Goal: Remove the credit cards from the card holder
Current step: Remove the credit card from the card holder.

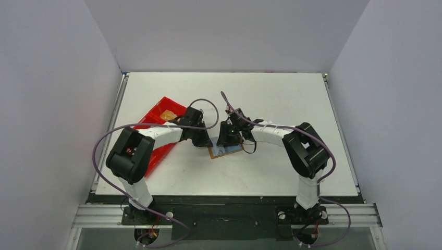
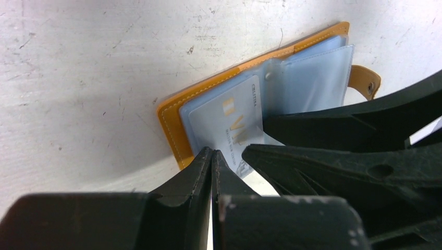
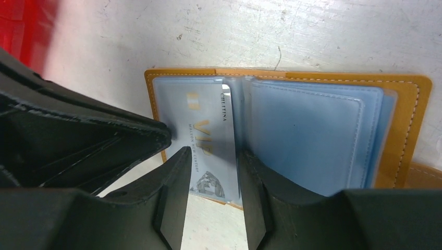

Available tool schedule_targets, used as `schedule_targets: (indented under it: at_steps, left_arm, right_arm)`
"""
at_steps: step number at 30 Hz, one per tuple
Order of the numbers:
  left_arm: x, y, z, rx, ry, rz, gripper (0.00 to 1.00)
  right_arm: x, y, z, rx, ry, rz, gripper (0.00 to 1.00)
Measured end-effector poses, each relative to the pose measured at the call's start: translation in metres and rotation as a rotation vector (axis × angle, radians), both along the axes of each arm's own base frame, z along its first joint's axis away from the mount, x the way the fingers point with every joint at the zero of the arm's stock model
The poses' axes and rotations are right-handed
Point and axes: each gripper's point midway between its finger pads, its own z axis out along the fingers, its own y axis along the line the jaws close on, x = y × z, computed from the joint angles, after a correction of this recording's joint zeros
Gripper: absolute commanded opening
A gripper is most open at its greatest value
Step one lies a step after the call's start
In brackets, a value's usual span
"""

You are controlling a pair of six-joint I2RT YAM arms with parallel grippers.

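Two arms meet mid-frame over the card holder (image 1: 224, 152) on the table (image 1: 281, 99); the red tray (image 1: 154, 113), left, holds something tan. Left wrist: left end effector (image 2: 212, 152) together at the credit card (image 2: 229, 122) corner, grip unconfirmed. Right wrist: right end effector (image 3: 215, 152) apart, straddling the card poking from its sleeve (image 3: 307, 130); we'd pull straight, holder pinned.

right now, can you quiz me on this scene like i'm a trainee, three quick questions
1. True or false: the card holder lies open.
2. In the overhead view, the red tray sits on which side of the card holder? A) left B) right C) directly in front
3. Fill in: the big gold letters on the card read ___.

Key: 1 true; 2 A; 3 VIP
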Motion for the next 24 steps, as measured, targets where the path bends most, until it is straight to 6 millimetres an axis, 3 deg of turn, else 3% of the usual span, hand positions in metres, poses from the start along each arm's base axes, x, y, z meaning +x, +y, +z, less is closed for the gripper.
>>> schedule_targets:
  at_steps: [24]
  left_arm:
    - [0.006,-0.0037,-0.0043,0.036,-0.019,0.005,0.0]
  right_arm:
    - [0.002,-0.0059,0.0016,0.265,0.085,-0.073,0.35]
